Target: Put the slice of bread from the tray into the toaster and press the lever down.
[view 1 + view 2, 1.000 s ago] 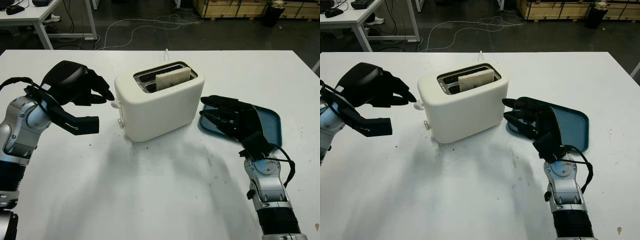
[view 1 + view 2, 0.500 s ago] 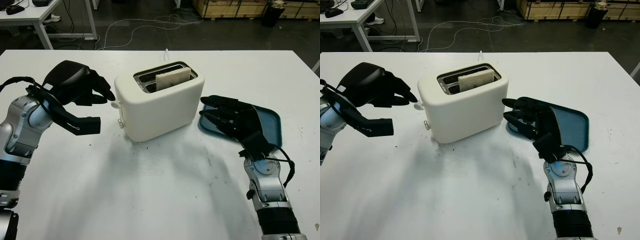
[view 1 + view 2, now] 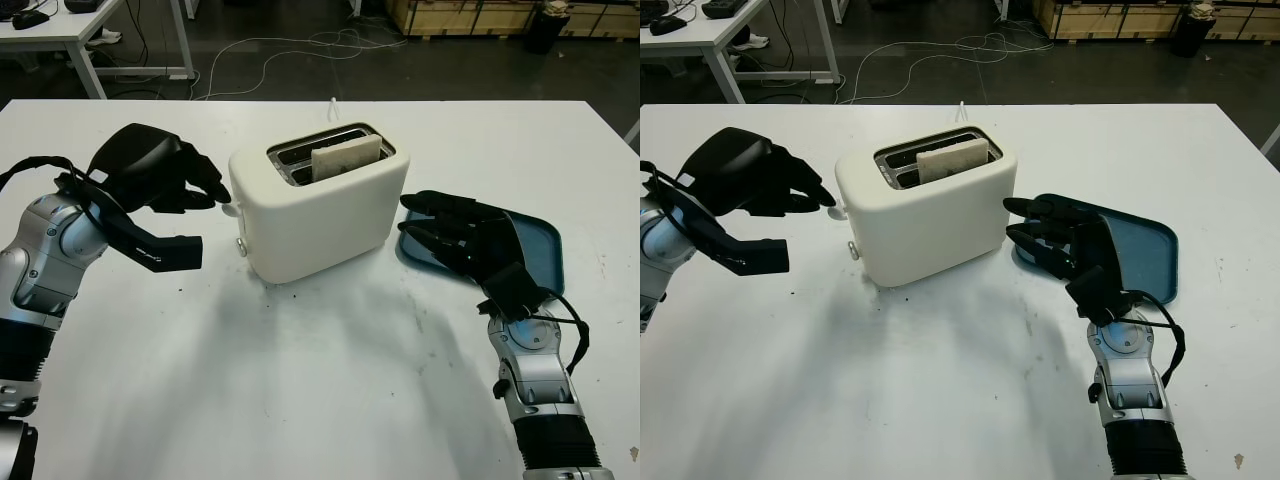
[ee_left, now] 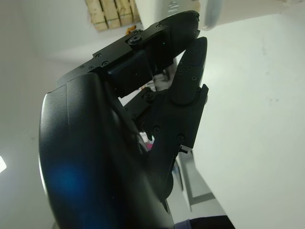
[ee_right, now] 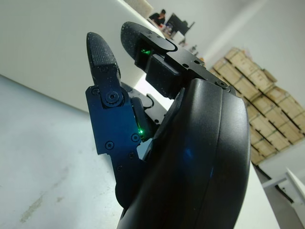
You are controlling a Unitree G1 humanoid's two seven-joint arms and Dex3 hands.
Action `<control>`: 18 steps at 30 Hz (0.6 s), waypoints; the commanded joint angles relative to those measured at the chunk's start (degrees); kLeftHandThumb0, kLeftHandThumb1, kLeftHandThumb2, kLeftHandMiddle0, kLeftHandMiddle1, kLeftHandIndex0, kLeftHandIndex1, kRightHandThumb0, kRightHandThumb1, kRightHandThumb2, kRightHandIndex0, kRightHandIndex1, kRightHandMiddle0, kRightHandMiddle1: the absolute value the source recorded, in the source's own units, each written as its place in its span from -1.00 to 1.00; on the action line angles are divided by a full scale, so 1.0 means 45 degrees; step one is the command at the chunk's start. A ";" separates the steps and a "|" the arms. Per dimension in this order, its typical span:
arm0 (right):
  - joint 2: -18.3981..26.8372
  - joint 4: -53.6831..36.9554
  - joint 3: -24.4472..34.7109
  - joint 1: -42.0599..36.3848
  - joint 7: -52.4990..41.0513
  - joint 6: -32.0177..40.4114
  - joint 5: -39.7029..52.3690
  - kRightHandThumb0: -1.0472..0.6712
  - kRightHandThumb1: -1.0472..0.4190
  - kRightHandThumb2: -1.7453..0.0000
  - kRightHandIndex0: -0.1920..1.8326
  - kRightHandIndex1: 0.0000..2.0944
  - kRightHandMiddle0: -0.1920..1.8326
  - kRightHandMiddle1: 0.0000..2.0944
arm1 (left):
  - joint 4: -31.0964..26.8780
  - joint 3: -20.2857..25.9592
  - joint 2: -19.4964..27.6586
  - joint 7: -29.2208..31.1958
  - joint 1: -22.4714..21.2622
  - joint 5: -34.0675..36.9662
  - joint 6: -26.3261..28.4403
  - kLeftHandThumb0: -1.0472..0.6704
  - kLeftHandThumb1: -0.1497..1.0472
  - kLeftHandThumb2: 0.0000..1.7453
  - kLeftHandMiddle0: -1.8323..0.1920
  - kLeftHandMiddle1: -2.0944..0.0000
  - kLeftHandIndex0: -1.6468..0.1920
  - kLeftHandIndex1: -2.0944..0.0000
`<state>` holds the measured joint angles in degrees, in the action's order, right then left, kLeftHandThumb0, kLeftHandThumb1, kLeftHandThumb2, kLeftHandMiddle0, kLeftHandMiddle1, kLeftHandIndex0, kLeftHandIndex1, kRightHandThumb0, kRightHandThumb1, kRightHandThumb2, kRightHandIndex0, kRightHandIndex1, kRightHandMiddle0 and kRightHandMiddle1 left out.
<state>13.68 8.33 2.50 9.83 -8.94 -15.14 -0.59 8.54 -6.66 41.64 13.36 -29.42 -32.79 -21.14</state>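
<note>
A cream toaster [image 3: 318,205] stands mid-table with the slice of bread [image 3: 345,157] upright in its nearer slot, its top edge sticking out. The small white lever knob [image 3: 231,210] juts from the toaster's left end, in its raised position. My left hand [image 3: 208,215] is mostly closed just left of the toaster, fingertips [image 3: 218,190] at the knob [image 4: 209,12], thumb tip close beside them. My right hand [image 3: 415,215] is open beside the toaster's right wall, over the left edge of the empty blue tray [image 3: 540,250].
The white table [image 3: 300,380] stretches wide in front of the toaster. Beyond its far edge lie a dark floor with cables [image 3: 290,50], another desk [image 3: 60,30] at the far left and wooden crates [image 3: 470,15] at the back.
My left hand has crept slightly right, bringing its fingertips up to the lever knob. The right hand, toaster and bread have stayed put.
</note>
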 commanded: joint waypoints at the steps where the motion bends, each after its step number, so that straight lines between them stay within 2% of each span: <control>1: -0.0075 0.0038 0.0067 -0.0031 -0.0056 -0.0255 0.0120 -0.32 -0.82 1.00 0.18 -0.74 0.17 -1.00 | 0.0147 -0.0143 -0.0043 0.0079 -0.0289 0.0019 -0.0095 -0.15 0.65 -0.99 -0.25 -0.09 -0.68 0.99; 10: -0.0131 0.0051 0.0097 -0.0035 -0.0095 -0.0234 0.0170 -0.32 -0.82 1.00 0.18 -0.74 0.17 -1.00 | 0.0316 -0.0218 -0.0139 -0.0012 -0.0331 0.0139 -0.0241 -0.14 0.63 -1.00 -0.23 -0.20 -0.71 0.98; 18: -0.0147 -0.0009 0.0106 -0.0062 -0.0117 -0.0187 0.0122 -0.31 -0.82 1.00 0.18 -0.74 0.17 -1.00 | 0.0385 -0.0267 -0.0178 0.0119 -0.0323 0.0212 -0.0117 -0.11 0.63 -1.00 -0.20 -0.22 -0.67 1.00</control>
<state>13.35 8.39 2.70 9.83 -9.38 -15.20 -0.57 9.69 -7.35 41.22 13.66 -30.20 -31.71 -21.66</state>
